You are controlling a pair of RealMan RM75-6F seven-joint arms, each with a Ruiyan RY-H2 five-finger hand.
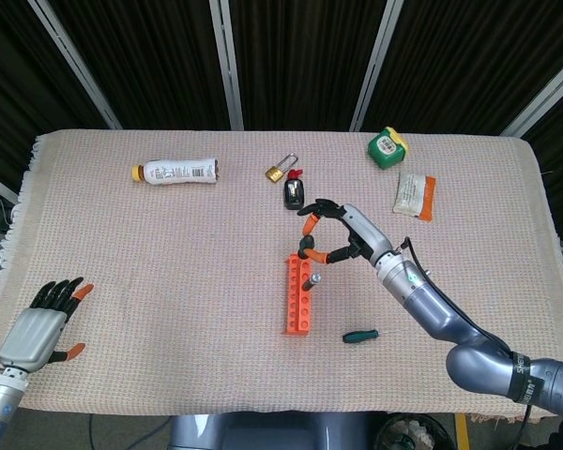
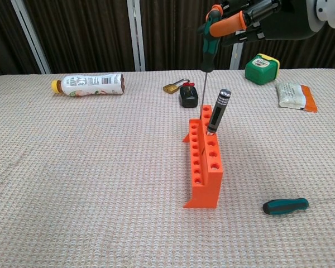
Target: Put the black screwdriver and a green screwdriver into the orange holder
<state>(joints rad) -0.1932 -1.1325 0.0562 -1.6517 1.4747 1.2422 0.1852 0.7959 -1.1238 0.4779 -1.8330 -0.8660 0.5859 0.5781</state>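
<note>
The orange holder (image 1: 297, 293) (image 2: 205, 162) stands mid-table with the black screwdriver (image 1: 311, 280) (image 2: 217, 112) leaning in one of its holes. My right hand (image 1: 341, 232) (image 2: 251, 17) pinches a green screwdriver (image 1: 307, 247) (image 2: 207, 46) upright, its thin shaft pointing down at the holder's far end. A second green screwdriver (image 1: 360, 335) (image 2: 285, 206) lies on the cloth to the right of the holder. My left hand (image 1: 45, 323) hovers open at the table's near left corner, holding nothing.
A bottle (image 1: 176, 172) (image 2: 87, 84) lies at the back left. A brass padlock (image 1: 276, 172), a black key fob (image 1: 294, 195), a green tape measure (image 1: 387, 146) and a white-orange packet (image 1: 414, 195) sit along the back and right.
</note>
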